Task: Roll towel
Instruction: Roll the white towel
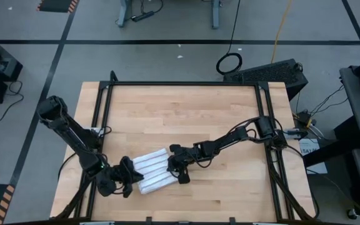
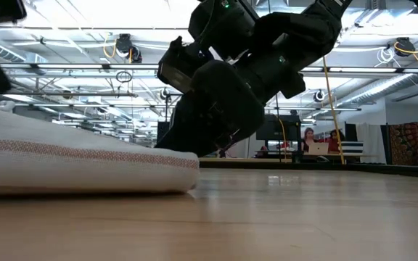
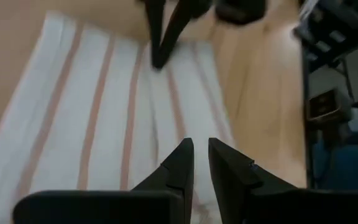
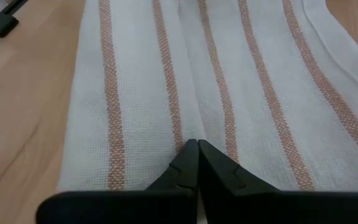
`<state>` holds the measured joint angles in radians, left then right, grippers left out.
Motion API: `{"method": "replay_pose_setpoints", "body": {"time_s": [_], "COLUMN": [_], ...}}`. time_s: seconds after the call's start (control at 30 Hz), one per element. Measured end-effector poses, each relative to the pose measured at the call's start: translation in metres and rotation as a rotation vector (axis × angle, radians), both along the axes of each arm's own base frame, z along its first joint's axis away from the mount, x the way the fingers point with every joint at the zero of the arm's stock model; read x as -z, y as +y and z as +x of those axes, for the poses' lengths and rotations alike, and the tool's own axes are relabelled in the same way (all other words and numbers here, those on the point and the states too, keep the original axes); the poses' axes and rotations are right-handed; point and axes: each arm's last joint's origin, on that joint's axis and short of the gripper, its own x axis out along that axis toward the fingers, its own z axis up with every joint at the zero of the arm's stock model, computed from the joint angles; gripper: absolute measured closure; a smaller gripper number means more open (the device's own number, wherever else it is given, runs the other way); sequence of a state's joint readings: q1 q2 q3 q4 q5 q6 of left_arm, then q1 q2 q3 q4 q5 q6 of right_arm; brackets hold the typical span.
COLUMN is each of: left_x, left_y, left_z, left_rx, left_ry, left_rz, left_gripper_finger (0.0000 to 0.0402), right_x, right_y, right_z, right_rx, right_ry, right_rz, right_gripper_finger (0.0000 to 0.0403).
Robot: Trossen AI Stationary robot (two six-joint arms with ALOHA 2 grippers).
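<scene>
The towel [image 1: 152, 170] is white with narrow reddish-brown stripes. It lies folded into a thick strip on the wooden table, near the front edge, and also shows in the low view [image 2: 85, 163]. My left gripper [image 1: 128, 178] is above the strip's left end and my right gripper [image 1: 179, 167] at its right end. In the left wrist view my left gripper [image 3: 201, 155] is nearly shut over the cloth [image 3: 104, 112], with a narrow gap. In the right wrist view my right gripper [image 4: 197, 152] is shut over the cloth [image 4: 229, 81]. No tag shows. My left gripper comes slanting down from the table's left to above the towel's left end [image 3: 199, 134]. White cloth shows through the narrow gap between the fingers; one layer or several, or only cloth lying below them, I cannot tell. The towel lies flat on the table. My right gripper comes slanting down from the table's right onto the middle of the towel's right end [image 4: 192, 134]. Its shut fingertips meet the cloth where a crease runs along the strip. The towel lies flat on the table there.
Bare wooden table [image 1: 180, 112] lies beyond the towel toward the far edge. Black frame rails [image 1: 183, 84] run along the table's far and side edges. My right arm's fingers [image 3: 160, 37] show across the towel in the left wrist view. A person [image 2: 309, 138] sits far behind the table.
</scene>
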<state>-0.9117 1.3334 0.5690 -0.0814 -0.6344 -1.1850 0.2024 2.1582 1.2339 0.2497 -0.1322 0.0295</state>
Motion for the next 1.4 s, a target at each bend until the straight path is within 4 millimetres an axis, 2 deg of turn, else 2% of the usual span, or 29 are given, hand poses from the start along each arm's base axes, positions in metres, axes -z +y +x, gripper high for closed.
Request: {"method": "replay_pose_setpoints", "body": {"time_s": [0.17, 0.27, 0.37, 0.53, 0.7, 0.83, 1.0, 1.13, 1.4], "left_x": [-0.013, -0.007, 0.005, 0.021, 0.027, 0.029, 0.027, 0.029, 0.055], "left_y": [-0.011, -0.022, -0.03, -0.047, -0.063, -0.072, -0.076, -0.079, -0.085], "left_z": [0.004, 0.011, 0.017, 0.028, 0.039, 0.046, 0.047, 0.046, 0.04], "left_rx": [-0.01, 0.063, 0.086, 0.078, 0.106, 0.141, 0.18, 0.203, 0.214], "left_ry": [-0.23, -0.277, -0.273, -0.236, -0.225, -0.155, 0.003, 0.086, 0.148], "left_rz": [0.121, 0.183, 0.219, 0.236, 0.293, 0.404, 0.586, 0.601, 0.638], "left_gripper_finger": [0.0345, 0.0322, 0.0278, 0.018, 0.0087, 0.0038, 0.002, 0.002, 0.002], "right_x": [0.0, 0.0, 0.0, 0.001, 0.002, 0.003, 0.004, 0.004, 0.004], "right_y": [0.0, 0.0, 0.0, 0.0, -0.003, -0.007, -0.009, -0.009, -0.009], "right_z": [0.0, 0.0, 0.0, -0.001, -0.001, -0.001, -0.001, -0.001, -0.002], "right_rx": [0.007, 0.007, 0.009, 0.015, 0.035, 0.054, 0.067, 0.082, 0.093], "right_ry": [0.005, 0.005, 0.006, 0.014, 0.037, 0.06, 0.071, 0.079, 0.085], "right_rz": [0.008, 0.009, 0.011, 0.016, 0.034, 0.048, 0.055, 0.07, 0.08], "right_gripper_finger": [0.0403, 0.0403, 0.0403, 0.0403, 0.0403, 0.0403, 0.0403, 0.0403, 0.0403]}}
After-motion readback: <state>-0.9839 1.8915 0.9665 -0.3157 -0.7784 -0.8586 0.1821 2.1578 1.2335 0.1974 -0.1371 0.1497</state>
